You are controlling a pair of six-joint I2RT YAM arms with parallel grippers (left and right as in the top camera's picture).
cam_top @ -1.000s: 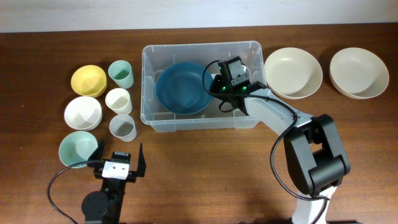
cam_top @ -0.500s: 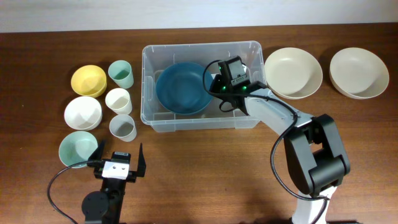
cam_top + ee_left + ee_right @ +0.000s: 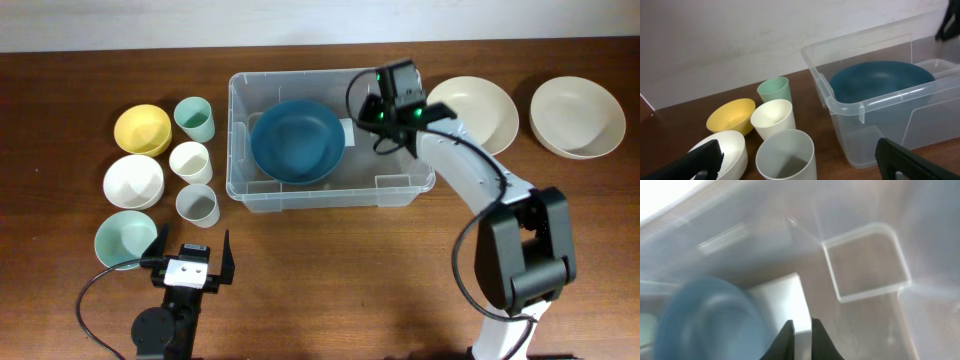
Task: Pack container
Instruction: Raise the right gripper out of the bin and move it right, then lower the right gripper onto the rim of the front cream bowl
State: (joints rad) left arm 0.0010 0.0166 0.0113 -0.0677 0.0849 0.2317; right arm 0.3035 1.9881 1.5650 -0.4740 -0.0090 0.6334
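Note:
The clear plastic container (image 3: 400,190) stands at the middle back of the table with a dark blue bowl (image 3: 295,140) inside its left half. My right gripper (image 3: 378,112) hovers over the container's right half, above the rim. In the right wrist view its fingers (image 3: 802,327) are almost together with nothing between them, over the white label (image 3: 785,292); the blue bowl (image 3: 710,320) is blurred at lower left. My left gripper (image 3: 190,245) is open and empty near the front left. In the left wrist view the container (image 3: 860,102) is to the right.
Left of the container stand a green cup (image 3: 195,118), a white cup (image 3: 190,160) and a grey cup (image 3: 197,205), with yellow (image 3: 142,129), white (image 3: 133,181) and mint (image 3: 126,240) bowls beside them. Two beige bowls (image 3: 471,116) (image 3: 577,116) sit to the right.
My right gripper has risen out of the container and moved back and to the right, away from the blue bowl, which stays inside. The left arm has not moved.

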